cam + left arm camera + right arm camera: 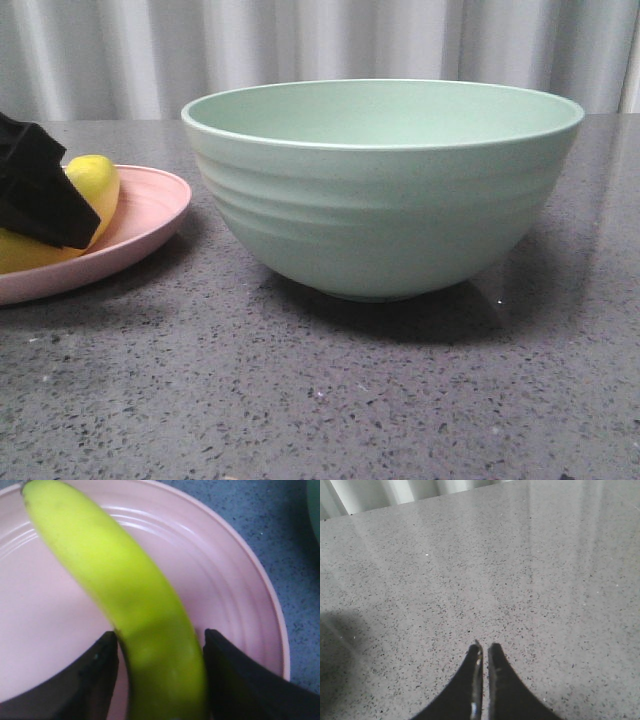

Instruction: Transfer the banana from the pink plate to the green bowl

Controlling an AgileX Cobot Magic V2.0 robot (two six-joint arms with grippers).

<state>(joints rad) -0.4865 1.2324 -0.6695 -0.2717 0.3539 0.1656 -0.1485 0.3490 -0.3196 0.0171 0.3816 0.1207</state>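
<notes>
The yellow banana [92,180] lies on the pink plate [150,215] at the table's left edge. My left gripper [40,195] is down over it. In the left wrist view the banana [125,590] runs across the plate [240,605], and my gripper [161,635] has a black finger against each side of it, shut on the banana. The banana seems to rest on the plate still. The green bowl [380,200] stands empty in the middle of the table, right of the plate. My right gripper [484,647] is shut and empty above bare table.
The table is grey speckled stone [330,400]. A pale curtain [330,40] hangs behind it. An edge of the green bowl [316,505] shows in the corner of the left wrist view, close to the plate.
</notes>
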